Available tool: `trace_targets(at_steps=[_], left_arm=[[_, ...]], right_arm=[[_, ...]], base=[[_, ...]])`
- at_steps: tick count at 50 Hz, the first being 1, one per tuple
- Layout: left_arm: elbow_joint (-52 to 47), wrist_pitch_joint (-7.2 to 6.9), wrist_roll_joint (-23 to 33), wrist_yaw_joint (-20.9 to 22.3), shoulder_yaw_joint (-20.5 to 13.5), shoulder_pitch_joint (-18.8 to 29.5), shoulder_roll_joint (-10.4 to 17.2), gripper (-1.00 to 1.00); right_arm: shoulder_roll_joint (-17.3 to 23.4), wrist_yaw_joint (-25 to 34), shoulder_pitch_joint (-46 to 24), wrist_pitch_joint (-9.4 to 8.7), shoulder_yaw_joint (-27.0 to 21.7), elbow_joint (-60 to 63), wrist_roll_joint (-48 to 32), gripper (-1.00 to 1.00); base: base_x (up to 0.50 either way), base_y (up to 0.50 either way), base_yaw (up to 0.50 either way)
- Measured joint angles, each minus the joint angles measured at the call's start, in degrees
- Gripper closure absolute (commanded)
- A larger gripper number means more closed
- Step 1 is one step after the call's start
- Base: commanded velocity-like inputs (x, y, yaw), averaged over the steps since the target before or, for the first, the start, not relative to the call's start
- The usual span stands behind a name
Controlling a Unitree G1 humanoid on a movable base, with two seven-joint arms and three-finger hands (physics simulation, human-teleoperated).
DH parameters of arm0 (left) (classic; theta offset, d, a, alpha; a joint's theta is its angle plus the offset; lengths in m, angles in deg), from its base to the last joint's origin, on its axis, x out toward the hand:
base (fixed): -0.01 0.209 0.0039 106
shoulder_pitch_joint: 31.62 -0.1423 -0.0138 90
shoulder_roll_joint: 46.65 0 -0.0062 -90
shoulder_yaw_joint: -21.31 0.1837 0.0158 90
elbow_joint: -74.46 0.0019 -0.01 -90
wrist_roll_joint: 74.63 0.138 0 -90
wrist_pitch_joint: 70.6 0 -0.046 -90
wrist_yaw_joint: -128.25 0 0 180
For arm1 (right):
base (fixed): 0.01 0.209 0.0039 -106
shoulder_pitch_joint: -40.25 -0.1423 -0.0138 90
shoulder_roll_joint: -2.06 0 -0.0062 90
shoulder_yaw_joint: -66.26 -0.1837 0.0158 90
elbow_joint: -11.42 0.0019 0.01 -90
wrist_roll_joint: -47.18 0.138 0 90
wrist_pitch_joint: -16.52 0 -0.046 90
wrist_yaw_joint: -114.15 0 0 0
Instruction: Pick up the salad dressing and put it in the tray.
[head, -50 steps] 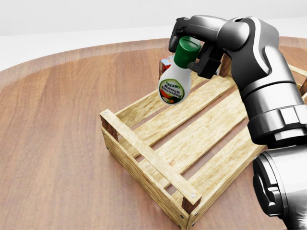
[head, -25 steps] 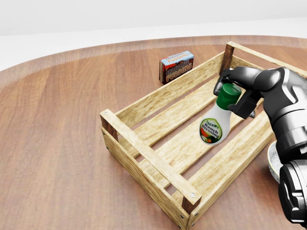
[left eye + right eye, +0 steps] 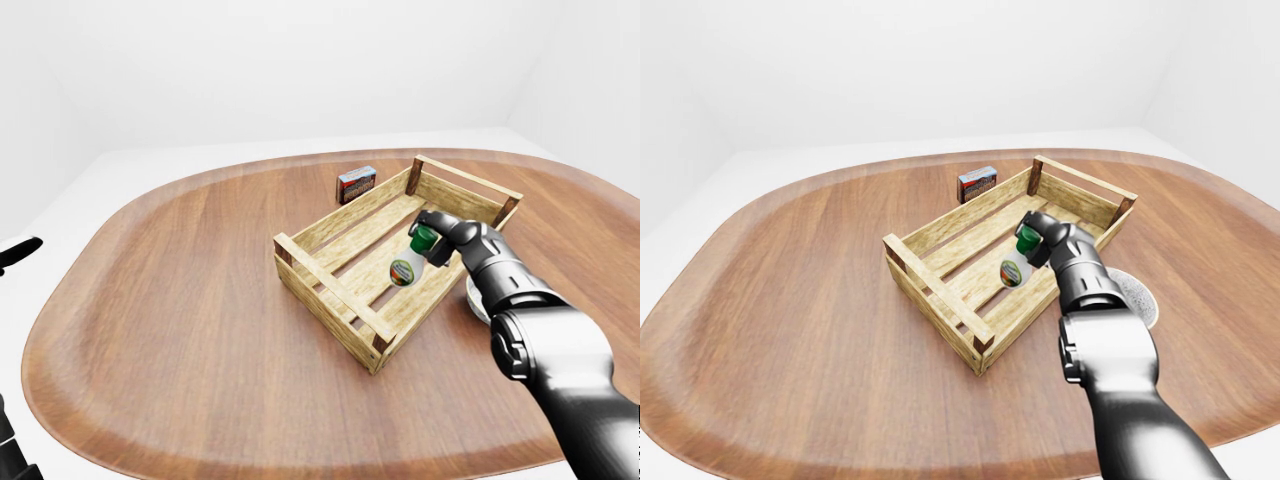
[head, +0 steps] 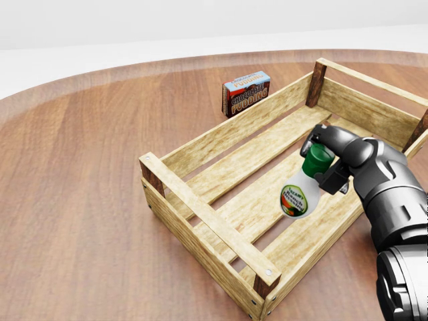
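The salad dressing (image 4: 300, 189) is a white bottle with a green cap and a round label. My right hand (image 4: 329, 160) is shut on its cap end and holds it tilted, low inside the wooden slatted tray (image 4: 200, 210), over the slats toward the tray's right side in the head view. It also shows in the left-eye view (image 3: 408, 264). Whether the bottle touches the slats I cannot tell. My left hand is out of the head view; only a dark tip (image 3: 18, 252) shows at the left edge of the left-eye view.
A chocolate pudding box (image 4: 246, 92) stands on the round wooden table (image 4: 80, 187) just beyond the tray's upper-left wall. A pale bowl (image 3: 1137, 297) sits on the table to the right of the tray, partly behind my right arm.
My right hand carried the bottle from high above the tray's far wall down and rightward into the tray, then lowered it a little more toward the slats.
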Motion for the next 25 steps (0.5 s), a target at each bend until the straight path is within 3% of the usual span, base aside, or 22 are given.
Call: trace_targets(at_steps=[25], left_arm=[[0.19,0.00,0.11,-0.09,0.25,0.08,-0.06,-1.00]], right_arm=[[-0.41,-6.73,3.79,0.00,-0.73,-1.06,-1.53,0.98]], base=[[0.00,0.00,0.00]])
